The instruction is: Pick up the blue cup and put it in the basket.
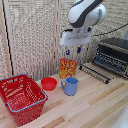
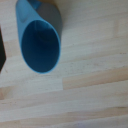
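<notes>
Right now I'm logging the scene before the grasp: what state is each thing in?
blue mug: upright on the table, empty, not held
gripper: above the mug, fingers apart, holding nothing
red basket: upright on the table, nothing visible inside
red bowl: upright, looks empty
orange packet: standing upright behind the mug
toaster oven: door state unclear
</notes>
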Controlling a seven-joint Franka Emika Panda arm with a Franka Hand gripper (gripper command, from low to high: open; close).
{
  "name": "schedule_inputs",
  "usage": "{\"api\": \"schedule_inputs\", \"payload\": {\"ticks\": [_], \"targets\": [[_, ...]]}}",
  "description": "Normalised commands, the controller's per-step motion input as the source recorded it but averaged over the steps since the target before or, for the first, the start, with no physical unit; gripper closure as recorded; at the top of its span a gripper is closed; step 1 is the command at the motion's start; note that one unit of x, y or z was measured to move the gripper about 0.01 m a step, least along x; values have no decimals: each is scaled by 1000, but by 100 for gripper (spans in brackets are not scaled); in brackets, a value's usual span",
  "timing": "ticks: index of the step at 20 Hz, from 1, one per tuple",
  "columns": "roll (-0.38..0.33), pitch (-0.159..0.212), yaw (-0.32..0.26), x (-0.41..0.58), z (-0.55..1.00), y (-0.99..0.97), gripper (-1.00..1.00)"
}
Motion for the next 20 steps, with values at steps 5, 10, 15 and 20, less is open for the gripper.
{"api": "schedule_inputs", "payload": {"ticks": [5, 10, 15, 20], "targets": [[-46, 83, 0, -463, -434, 90, -100], [-47, 94, 0, -354, -521, 106, -100], [-40, 14, 0, -57, -650, 0, -100], [-3, -13, 0, 2, -510, 6, -100]]}}
